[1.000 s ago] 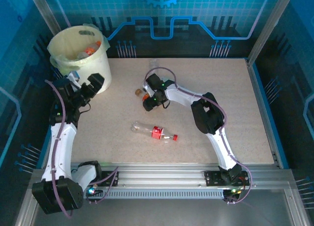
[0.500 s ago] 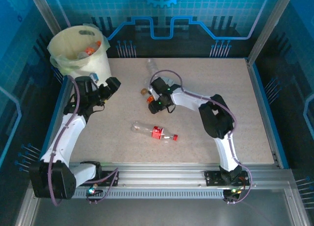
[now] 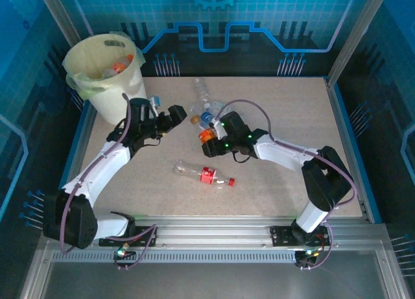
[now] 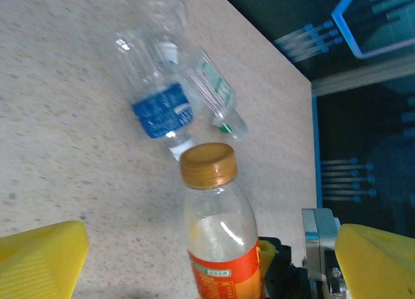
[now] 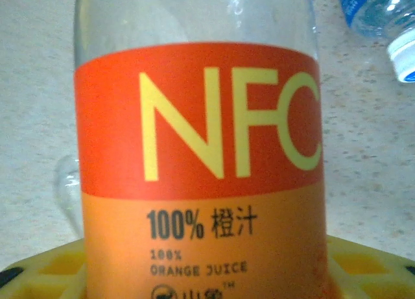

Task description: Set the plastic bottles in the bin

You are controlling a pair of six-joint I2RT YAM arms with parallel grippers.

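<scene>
Speckled beige worktop (image 3: 285, 117) under blue-lit walls. At far left corner, bin (image 3: 123, 85), bag-lined, with several bottles (image 3: 115, 67) inside. Mid-worktop, right gripper (image 3: 209, 134) clamped on orange bottle (image 5: 201, 169) at its label, cap (image 4: 207, 164) pointing toward left gripper (image 3: 170, 115). Left gripper spread wide and empty, near that cap, between bin and orange bottle. Just beyond, blue bottle (image 4: 159, 111) and green bottle (image 4: 214, 91), lying together on the worktop. Nearer the arm bases, well apart, red bottle (image 3: 206, 174) flat on its side.
</scene>
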